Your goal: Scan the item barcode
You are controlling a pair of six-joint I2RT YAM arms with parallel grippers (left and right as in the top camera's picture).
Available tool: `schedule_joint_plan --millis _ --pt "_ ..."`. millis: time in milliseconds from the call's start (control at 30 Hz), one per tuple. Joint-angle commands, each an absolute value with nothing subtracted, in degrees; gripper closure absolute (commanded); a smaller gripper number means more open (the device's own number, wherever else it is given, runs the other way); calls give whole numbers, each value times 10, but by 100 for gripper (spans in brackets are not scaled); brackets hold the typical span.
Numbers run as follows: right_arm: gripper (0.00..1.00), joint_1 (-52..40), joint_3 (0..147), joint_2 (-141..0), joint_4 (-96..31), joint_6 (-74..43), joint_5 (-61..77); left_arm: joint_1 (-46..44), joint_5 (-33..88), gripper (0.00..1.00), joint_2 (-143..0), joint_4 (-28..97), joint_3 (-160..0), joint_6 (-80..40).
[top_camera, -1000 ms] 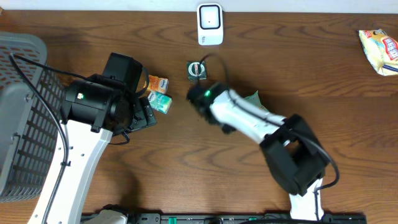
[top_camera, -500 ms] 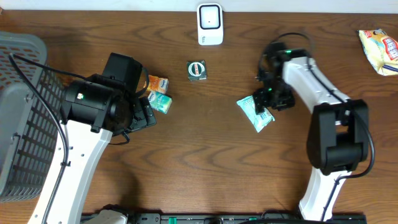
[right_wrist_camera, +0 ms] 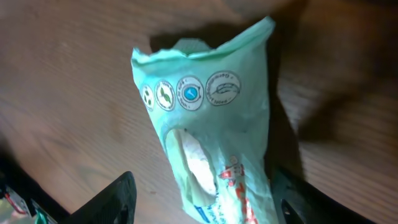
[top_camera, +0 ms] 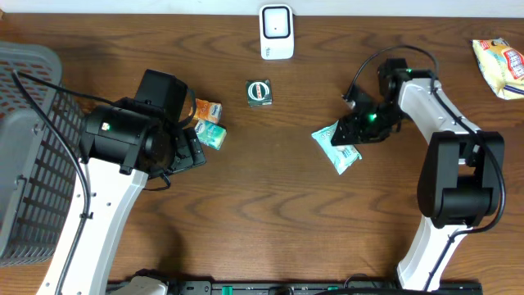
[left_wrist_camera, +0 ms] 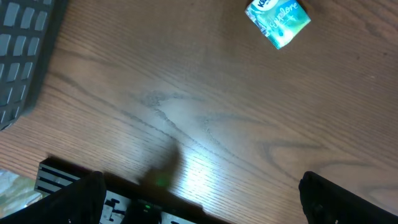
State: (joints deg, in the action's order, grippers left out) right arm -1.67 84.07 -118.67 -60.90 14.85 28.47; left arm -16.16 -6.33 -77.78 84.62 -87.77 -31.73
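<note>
A mint-green packet (top_camera: 336, 147) lies flat on the wooden table, right of centre. My right gripper (top_camera: 358, 129) hangs over its right end. In the right wrist view the packet (right_wrist_camera: 211, 130) runs between my right gripper's (right_wrist_camera: 211, 206) open fingers: it lies close against the right finger (right_wrist_camera: 306, 198), with a gap to the left finger (right_wrist_camera: 117, 199). The white scanner (top_camera: 277, 31) stands at the table's back edge. My left gripper (top_camera: 187, 146) is wide open over bare wood (left_wrist_camera: 205, 205), with nothing between its fingers.
A small dark-green box (top_camera: 259, 92) sits in front of the scanner. An orange packet (top_camera: 207, 109) and a teal packet (top_camera: 213, 136) lie beside my left gripper. A grey basket (top_camera: 24, 164) fills the left side. A yellow snack bag (top_camera: 499, 65) lies far right.
My right arm has swung from near the small dark-green box over to the mint-green packet and settled at its right end. The left arm has not moved.
</note>
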Motion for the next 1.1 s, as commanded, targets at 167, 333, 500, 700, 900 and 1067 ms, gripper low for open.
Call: schedule_joint_plan --millis 167,333,500,700,900,1067 --pt "45 -15 775 -1188 -527 131 306 -159 -65 3 -775 848 -880 -322" --pt "73 -16 758 -1188 -501 103 308 -159 -65 2 -775 848 -880 -322" --pt "99 -16 758 -1188 -504 96 348 -159 -65 2 -775 848 -880 -322" --pt "99 -25 777 -1187 -503 57 397 -159 -65 3 -775 848 -880 -322" --pt "99 -70 862 -1187 -474 -17 387 -159 -65 3 -775 848 -880 -322" --pt "99 -117 931 -1187 -366 -143 301 -159 -65 2 -775 848 -880 -322"
